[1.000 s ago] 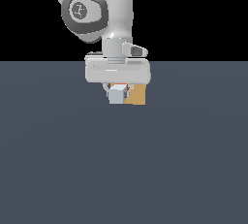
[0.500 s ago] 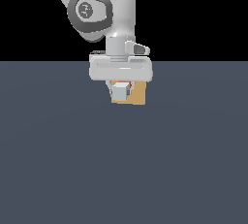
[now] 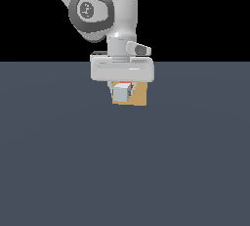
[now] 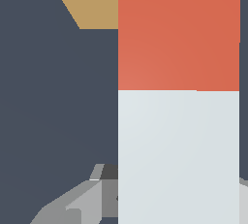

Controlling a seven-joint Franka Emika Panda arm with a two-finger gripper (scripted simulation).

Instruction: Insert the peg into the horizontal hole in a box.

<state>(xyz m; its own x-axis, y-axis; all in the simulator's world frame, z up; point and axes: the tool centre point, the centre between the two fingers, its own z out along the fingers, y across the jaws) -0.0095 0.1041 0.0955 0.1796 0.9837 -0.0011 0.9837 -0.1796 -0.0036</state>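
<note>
Peg (image 3: 121,93) sits just above the middle of my exterior view, pinched in the gripper (image 3: 122,89) under the wide white hand body, its pale square end facing the camera and a thin sliver of red showing at its top edge. I see the box (image 3: 137,96) directly behind it as a tan patch, mostly to the exterior view's right of the peg and partly covered by it; the two overlap in the frame, but I cannot tell from this angle whether they touch. The hole is hidden from me in both views. Both rest low against the dark blue-grey floor (image 3: 122,171), near its far edge where the black background begins. On my wrist view the peg (image 4: 178,121) fills the right-centre of the frame as a broad vertical bar, pale grey-white in the lower half and red-orange in the upper half, with the red end pointing at the tan box (image 4: 87,0) in the upper part of the frame. Grey fingers (image 4: 77,203) show at the bottom edge, pressed in beside the pale section. The red end overlaps the box face there, and I cannot say how far in it is.
</note>
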